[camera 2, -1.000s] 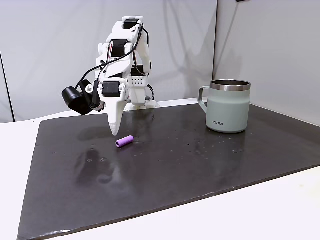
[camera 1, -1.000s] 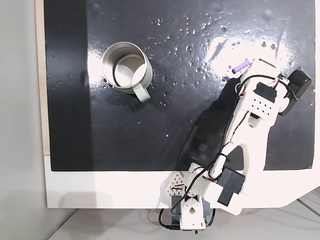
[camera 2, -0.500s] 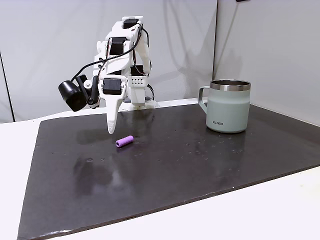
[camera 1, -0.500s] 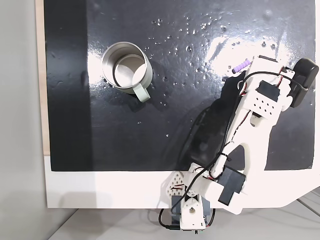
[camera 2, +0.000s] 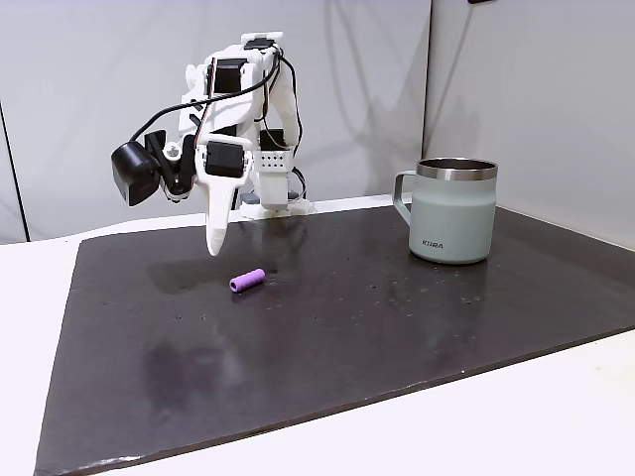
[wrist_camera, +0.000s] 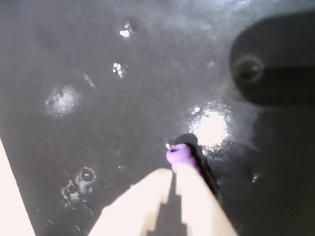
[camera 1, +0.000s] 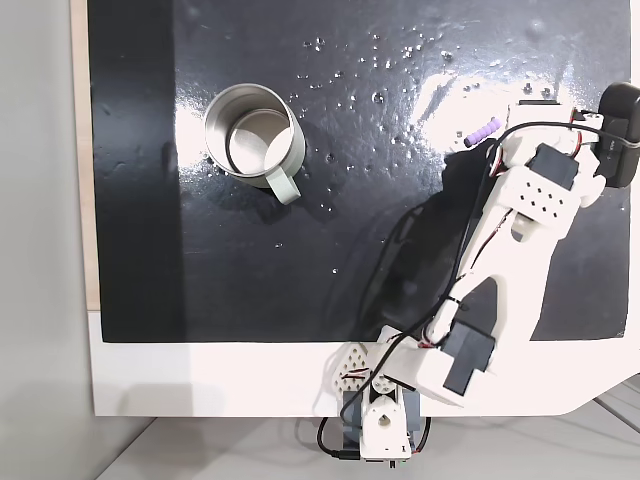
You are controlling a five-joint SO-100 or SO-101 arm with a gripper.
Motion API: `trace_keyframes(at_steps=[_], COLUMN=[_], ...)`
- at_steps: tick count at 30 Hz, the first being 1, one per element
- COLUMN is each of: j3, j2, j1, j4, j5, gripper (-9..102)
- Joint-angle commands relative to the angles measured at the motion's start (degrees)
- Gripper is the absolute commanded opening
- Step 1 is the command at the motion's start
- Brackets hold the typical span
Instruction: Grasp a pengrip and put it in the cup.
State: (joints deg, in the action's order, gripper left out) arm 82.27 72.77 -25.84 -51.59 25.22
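One pengrip (camera 2: 247, 281) lies on the dark worktop (camera 2: 397, 327), below and just right of the raised jaws of the gripper (camera 2: 212, 249), which are closed on nothing. One cup (camera 2: 452, 210) stands upright far right.

End effector (wrist_camera: 173, 178) hides most of blurred pengrip (wrist_camera: 178, 154).

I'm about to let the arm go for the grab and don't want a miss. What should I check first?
1. Pengrip lying free on the mat: ok.
2. Gripper above the pengrip: not ok, it hangs off to the left in the side fixed view.
3. Jaws open: not ok, the fingers look together in the wrist view.
4. Cup upright, mouth unobstructed: ok.
5. Path to the cup unobstructed: ok.
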Motion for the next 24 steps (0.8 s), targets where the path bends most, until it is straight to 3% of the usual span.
trace_keyframes(at_steps=[1,14,24], j3=[-10.7,-18.8,-18.6], j2=[-2.3,-7.0,-9.9], j1=[-0.1,4.8,6.9], j4=[-4.8,-18.3,-22.5], j5=[-0.9,2.9,11.4], gripper=[9,16,19])
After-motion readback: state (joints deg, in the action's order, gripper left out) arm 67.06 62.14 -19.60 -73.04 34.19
